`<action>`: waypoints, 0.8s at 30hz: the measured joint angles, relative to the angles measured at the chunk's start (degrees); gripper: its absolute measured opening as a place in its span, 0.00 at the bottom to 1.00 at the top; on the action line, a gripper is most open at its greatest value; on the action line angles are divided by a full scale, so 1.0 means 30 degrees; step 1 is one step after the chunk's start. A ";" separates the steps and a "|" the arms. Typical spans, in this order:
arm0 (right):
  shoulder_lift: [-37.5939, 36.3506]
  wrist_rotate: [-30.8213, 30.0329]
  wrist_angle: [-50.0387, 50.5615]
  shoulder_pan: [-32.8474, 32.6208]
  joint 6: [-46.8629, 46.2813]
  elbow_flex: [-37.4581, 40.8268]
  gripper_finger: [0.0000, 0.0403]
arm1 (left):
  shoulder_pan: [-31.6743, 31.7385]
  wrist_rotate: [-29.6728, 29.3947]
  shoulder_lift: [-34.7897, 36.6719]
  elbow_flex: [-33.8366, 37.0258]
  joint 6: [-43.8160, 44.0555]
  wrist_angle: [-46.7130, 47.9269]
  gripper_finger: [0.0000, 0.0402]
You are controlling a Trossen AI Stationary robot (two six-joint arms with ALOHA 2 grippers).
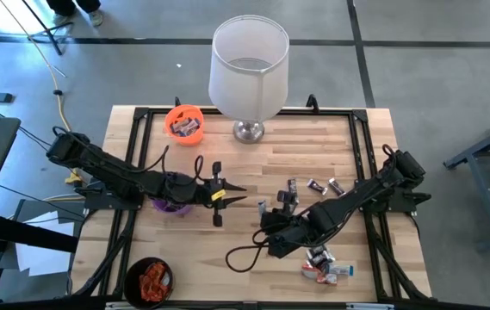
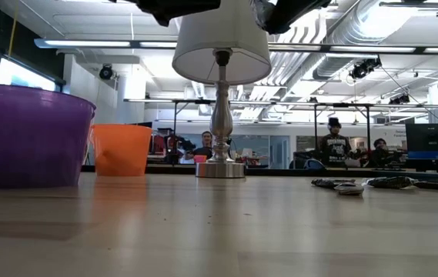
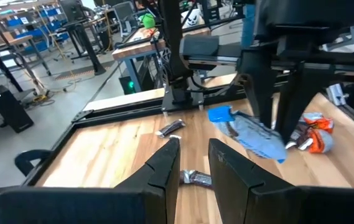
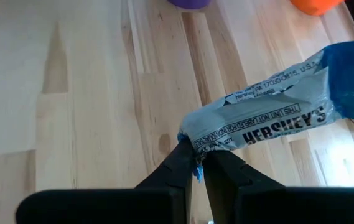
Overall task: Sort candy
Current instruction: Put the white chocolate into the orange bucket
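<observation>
My right gripper (image 4: 195,155) is shut on a silver-and-blue candy (image 4: 270,118) above the middle of the table (image 1: 227,138); the left wrist view shows this candy (image 3: 251,134) in the air. My left gripper (image 3: 195,163) stands open and empty to its left, level, pointing at it, over bare wood to the right of the purple cup (image 1: 171,207). Loose candies (image 1: 318,185) lie on the wood behind the right arm, with a small pile (image 1: 326,269) near the front edge. The orange cup (image 1: 184,120) and black cup (image 1: 150,280) hold candies. My right gripper pinches the candy's crimped wrapper end (image 4: 194,142) between its two fingertips. The fingers slant down from the table's right side. The rest of the candy sticks out past the fingertips, tilted, lifted clear of the table.
A lamp with a white shade (image 1: 249,69) stands at the far middle edge. A black frame (image 1: 137,116) borders the table. A dark cable loop (image 1: 245,257) lies near the front. People and desks (image 2: 334,142) show in the room beyond.
</observation>
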State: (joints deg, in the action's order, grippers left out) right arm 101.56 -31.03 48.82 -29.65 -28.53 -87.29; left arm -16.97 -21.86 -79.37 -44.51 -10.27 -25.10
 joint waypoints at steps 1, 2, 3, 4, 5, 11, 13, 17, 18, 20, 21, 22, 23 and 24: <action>0.0000 -0.0006 0.0000 0.0000 0.0000 0.0004 0.07 | -0.0015 0.0008 0.0000 0.0000 0.0158 0.0007 0.18; 0.0000 -0.0002 0.0000 0.0000 0.0000 0.0004 0.07 | -0.0017 0.0048 0.0000 0.0000 0.0309 0.0008 0.18; 0.0000 -0.0006 0.0000 0.0000 0.0000 0.0005 0.07 | -0.0022 0.0047 0.0000 0.0000 0.0448 0.0016 0.18; 0.0000 -0.0006 0.0000 0.0000 0.0000 0.0007 0.07 | -0.0015 0.0040 0.0000 0.0000 0.0630 0.0029 0.18; 0.0000 -0.0006 0.0000 0.0000 0.0000 0.0000 0.07 | -0.0008 0.0040 0.0000 0.0000 0.0777 0.0036 0.18; 0.0000 -0.0006 0.0000 0.0000 0.0001 0.0006 0.07 | -0.0015 0.0043 0.0000 0.0000 0.1066 0.0151 0.18; 0.0000 -0.0006 0.0000 0.0000 0.0007 0.0007 0.07 | -0.0021 0.0241 0.0000 0.0000 0.1080 0.0345 0.18; 0.0000 -0.0006 0.0000 0.0000 0.0007 0.0007 0.07 | -0.0037 0.0714 0.0000 0.0004 0.1499 0.0671 0.18; 0.0000 -0.0010 0.0000 0.0000 0.0007 0.0004 0.07 | -0.0083 0.0718 0.0000 0.0007 0.1905 0.0674 0.18; 0.0000 -0.0008 0.0000 0.0000 0.0007 0.0005 0.07 | -0.0153 0.0654 0.0000 0.0007 0.2673 0.0667 0.18; 0.0000 -0.0008 0.0000 0.0000 0.0007 0.0002 0.07 | -0.0203 0.0336 0.0019 0.0007 0.3310 0.0720 0.18; 0.0000 -0.0008 -0.0001 0.0000 0.0007 0.0005 0.07 | -0.0280 -0.0066 0.0236 0.0010 0.3908 0.1047 0.18; 0.0000 -0.0012 0.0001 0.0000 0.0007 0.0004 0.07 | -0.0344 -0.0347 0.0489 0.0043 0.4244 0.1404 0.18; 0.0000 -0.0013 0.0000 0.0000 0.0007 0.0006 0.07 | -0.0372 -0.0426 0.0583 0.0010 0.4334 0.1460 0.18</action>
State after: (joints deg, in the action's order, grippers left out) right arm 101.56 -31.07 48.82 -29.65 -28.51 -87.27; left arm -18.09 -23.14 -77.62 -44.48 2.73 -20.72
